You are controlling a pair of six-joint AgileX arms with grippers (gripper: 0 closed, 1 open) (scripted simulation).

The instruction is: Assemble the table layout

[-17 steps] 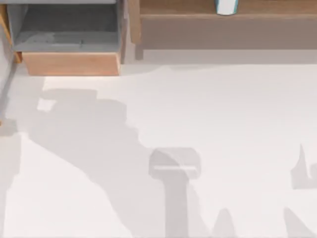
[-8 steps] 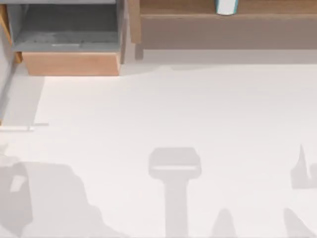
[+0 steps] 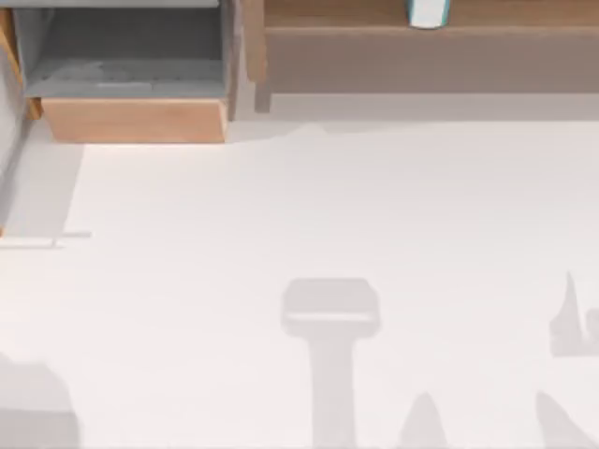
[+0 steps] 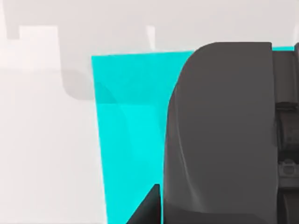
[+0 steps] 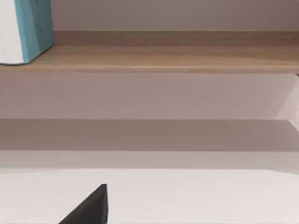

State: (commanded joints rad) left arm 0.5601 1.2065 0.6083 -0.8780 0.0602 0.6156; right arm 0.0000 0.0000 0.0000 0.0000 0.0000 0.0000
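Table [image 3: 374, 215] flat, long axis left-right

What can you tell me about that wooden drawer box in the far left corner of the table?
The drawer unit looks like light wood with a plain front panel and no handle that I can make out. It stands pulled open, showing a grey inside, shadowed, with nothing I can pick out in it. It stands at the far left of the white table, next to the end of the long brown wooden shelf. Nothing grips it.
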